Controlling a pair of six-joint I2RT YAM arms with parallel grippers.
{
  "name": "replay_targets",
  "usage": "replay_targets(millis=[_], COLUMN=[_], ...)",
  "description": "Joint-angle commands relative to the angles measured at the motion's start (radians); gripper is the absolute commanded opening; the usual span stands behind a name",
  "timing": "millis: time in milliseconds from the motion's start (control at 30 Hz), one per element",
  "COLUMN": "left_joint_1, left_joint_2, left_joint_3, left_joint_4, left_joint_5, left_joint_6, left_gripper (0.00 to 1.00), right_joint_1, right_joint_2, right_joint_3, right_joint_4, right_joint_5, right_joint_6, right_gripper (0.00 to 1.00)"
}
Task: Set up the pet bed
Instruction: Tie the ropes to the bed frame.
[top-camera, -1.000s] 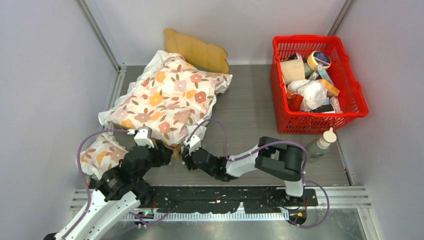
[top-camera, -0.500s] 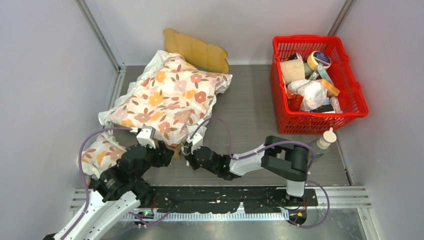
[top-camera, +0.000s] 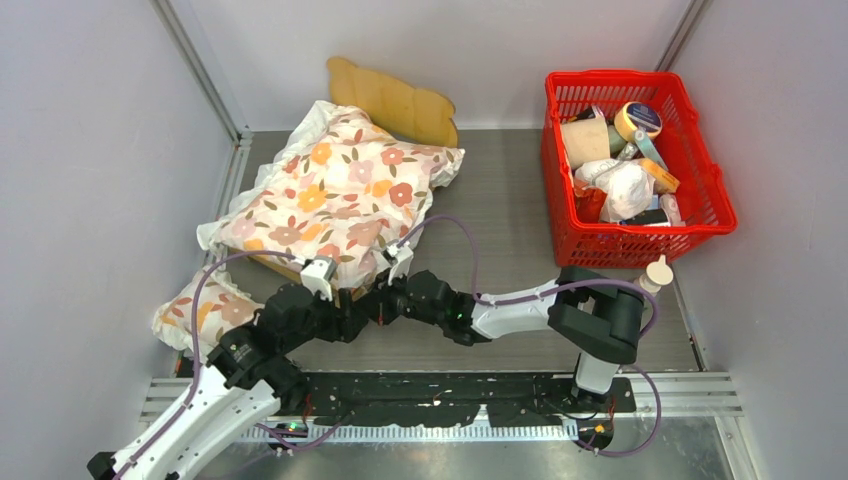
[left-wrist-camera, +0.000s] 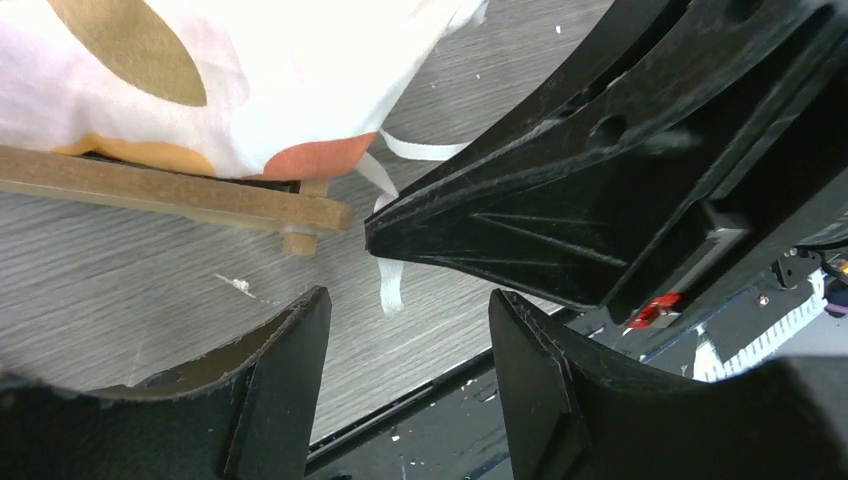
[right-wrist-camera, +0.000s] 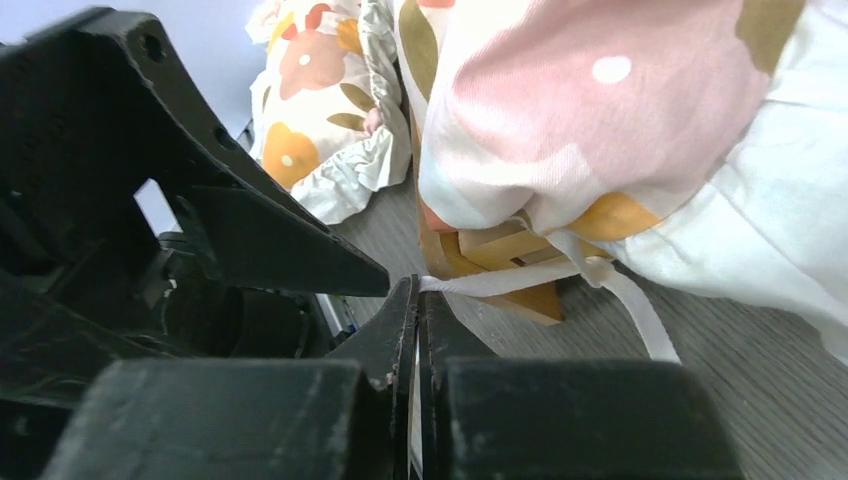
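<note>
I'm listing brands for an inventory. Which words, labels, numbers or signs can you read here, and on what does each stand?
No text can be read in any view.
The packs in the basket: some print shows, but it is too small and blurred to read.
The bottle beside the basket: no legible label.
The cushion: flower pattern only, no lettering.
Wrist views: no words or numbers.

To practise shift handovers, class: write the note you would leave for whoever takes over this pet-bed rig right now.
Right tool: shut on the white tie ribbon of the floral cushion.
Left tool: open, holding nothing, beside the bed's near corner.
Pet bed: on the table, under the cushion.
Done: cushion laid on the bed.
Left, probably: fasten the ribbon; place the small floral pillow, lying left of the bed.
</note>
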Motion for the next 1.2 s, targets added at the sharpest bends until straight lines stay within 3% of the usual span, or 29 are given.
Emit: replay_targets(millis=[0,300,500,667,733,767,833,900,1067,1167], left_joint_1=[-0.006,-0.008,-0.007,-0.007,-0.008,-0.008,-0.008,-0.008,-0.008,-0.007], left_joint_2=[0.016,0.018,-0.030,-0.015,-0.005,0.000,0.001,-0.005,-0.028,-0.035], left_joint_3=[-0.006,-0.083,-0.136,-0.142,-0.137,-0.137,-0.125,-0.105,-0.053,-0.031], left_joint_4=[0.047,0.156,0.235,0.262,0.268,0.273,0.263,0.232,0.170,0.160], left_joint_5=[-0.020,0.004,0.057,0.085,0.092,0.093,0.068,0.035,-0.054,-0.077], left_joint_6=[-0.017,-0.016,-0.013,-0.001,0.003,0.003,-0.005,-0.019,-0.010,0.003], left_gripper=[0.63,0.44,0.49,0.48,0.40,0.30,0.01,0.00,0.00,0.00], right_joint_1=[-0.021,-0.050,-0.062,-0.068,-0.074,-0.080,-0.085,-0.087,-0.093,-0.107], right_joint_2=[-0.024,-0.030,-0.018,-0.006,-0.005,-0.005,-0.005,-0.003,-0.009,-0.030], right_joint_3=[0.004,-0.045,-0.058,-0.078,-0.086,-0.088,-0.091,-0.097,-0.109,-0.136], right_joint_4=[0.103,0.199,0.237,0.287,0.304,0.307,0.314,0.323,0.315,0.304], right_joint_5=[-0.091,-0.143,-0.183,-0.206,-0.222,-0.228,-0.245,-0.255,-0.252,-0.237], right_joint_6=[0.095,0.147,0.145,0.155,0.157,0.157,0.153,0.155,0.152,0.130], right_gripper=[0.05,0.05,0.05,0.05,0.05,0.05,0.05,0.06,0.18,0.38])
